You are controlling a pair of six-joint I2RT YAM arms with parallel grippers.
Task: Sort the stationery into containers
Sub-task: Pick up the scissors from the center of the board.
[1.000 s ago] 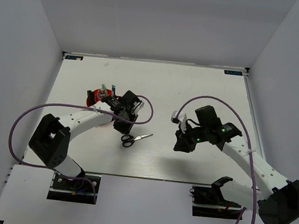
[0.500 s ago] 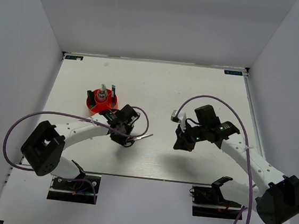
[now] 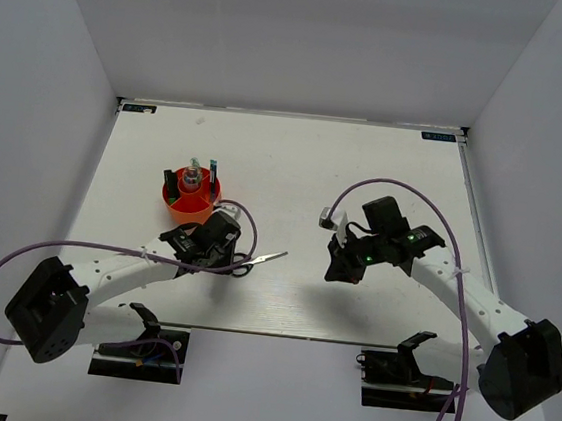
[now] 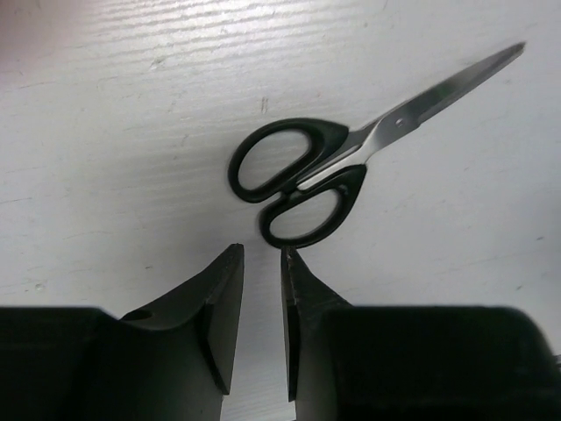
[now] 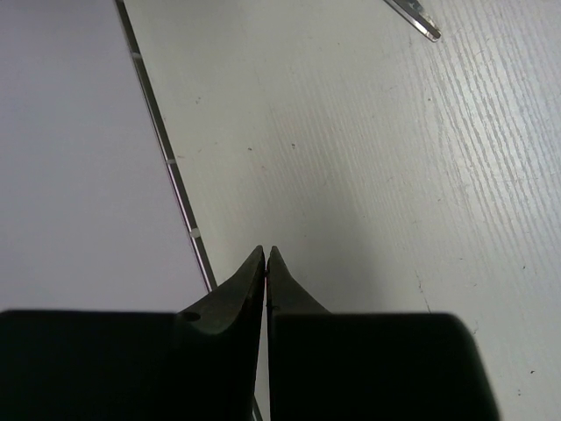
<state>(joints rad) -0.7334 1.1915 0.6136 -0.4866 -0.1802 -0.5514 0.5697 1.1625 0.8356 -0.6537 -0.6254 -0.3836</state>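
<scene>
The black-handled scissors [image 4: 302, 180] lie flat on the white table, blades shut and pointing up-right. My left gripper [image 4: 261, 250] sits just short of their handle loops, open by a narrow gap with only bare table between the fingers. In the top view the scissors [image 3: 268, 257] lie right of the left gripper [image 3: 228, 257]. Behind it stands the orange-red cup [image 3: 178, 205] with several pens and markers upright in it. My right gripper [image 5: 266, 250] is shut on nothing, hovering over bare table at centre right [image 3: 338, 269]. The scissors' blade tip [image 5: 414, 17] shows in its view.
The table's near edge, a dark strip [image 5: 166, 158], runs close to the right gripper. White walls enclose the table on three sides. Purple cables [image 3: 249, 229] loop over both arms.
My left arm has drawn back from the cup toward the near side and come down behind the scissors' handles. The right gripper's jaws have closed; that arm has barely shifted.
</scene>
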